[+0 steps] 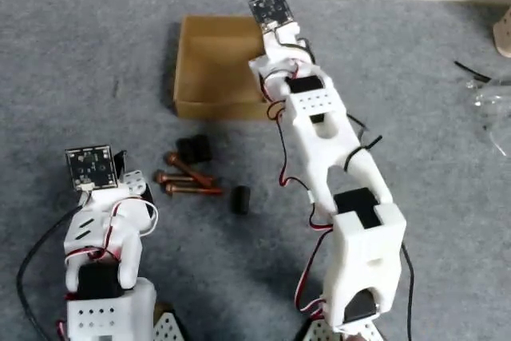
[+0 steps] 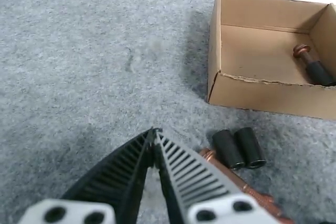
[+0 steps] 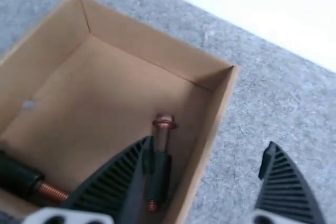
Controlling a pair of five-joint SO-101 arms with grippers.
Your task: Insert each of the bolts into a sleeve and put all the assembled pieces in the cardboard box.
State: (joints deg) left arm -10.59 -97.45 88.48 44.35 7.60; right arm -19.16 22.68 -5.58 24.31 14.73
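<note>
The camera boards (image 1: 89, 167) on the wrists carry print too small to read. The box (image 1: 209, 65) is plain brown cardboard, open at the top, and sits on the grey mat (image 1: 80, 69) at the far side from the arm bases.

Two assembled pieces lie on the box floor. The first piece (image 3: 158, 163) is a copper bolt with its head standing out of a black sleeve, and it lies close along one side wall. The second piece (image 3: 23, 178) lies apart from it, with bare thread poking out of its sleeve, and the frame edge cuts part of it off.

The right claw (image 3: 210, 146) hangs over that side wall with its jaws wide apart and nothing between them. One finger is above the box floor and the other is above the mat outside. In the high view the right arm (image 1: 327, 141) stretches across the mat to the box's right side.

The left claw (image 2: 155, 136) has its jaws pressed together, empty, low over the mat near the loose parts. Three loose bolts (image 1: 188, 177) lie bunched on the mat in front of the box. A pair of sleeves (image 1: 194, 149), side by side and touching, lies just beside them, between the bolts and the box. A third sleeve (image 1: 240, 199) lies alone near the bolts' threaded ends.
</note>
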